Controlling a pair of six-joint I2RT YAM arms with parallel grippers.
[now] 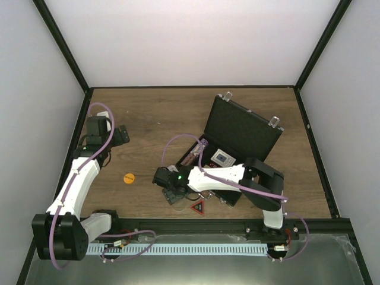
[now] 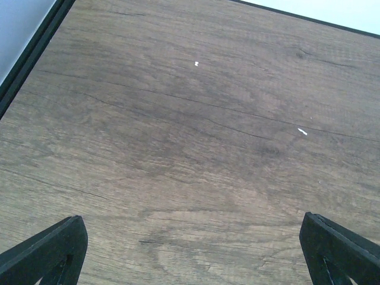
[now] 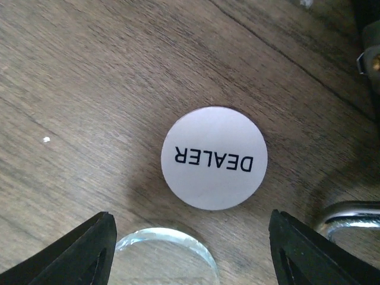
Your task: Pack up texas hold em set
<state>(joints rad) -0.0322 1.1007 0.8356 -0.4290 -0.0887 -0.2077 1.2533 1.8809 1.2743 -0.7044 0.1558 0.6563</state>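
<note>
The black case (image 1: 240, 133) of the texas hold em set lies open at centre right, lid leaning back, with a card deck (image 1: 222, 158) inside. My right gripper (image 1: 172, 191) hovers just left of the case, pointing down. In the right wrist view it (image 3: 190, 255) is open, and the white round DEALER button (image 3: 214, 158) lies flat on the wood just ahead of the fingertips. A clear round disc (image 3: 163, 255) lies by the left finger (image 3: 83, 252). An orange chip (image 1: 129, 177) and a red-black triangle (image 1: 198, 208) rest on the table. My left gripper (image 2: 193, 255) is open over bare wood.
A silver handle (image 3: 350, 215) of the case shows at the right of the right wrist view. Black frame rails (image 1: 65, 53) and white walls border the wooden table (image 1: 154, 113). The left arm (image 1: 83, 172) stands near the left rail.
</note>
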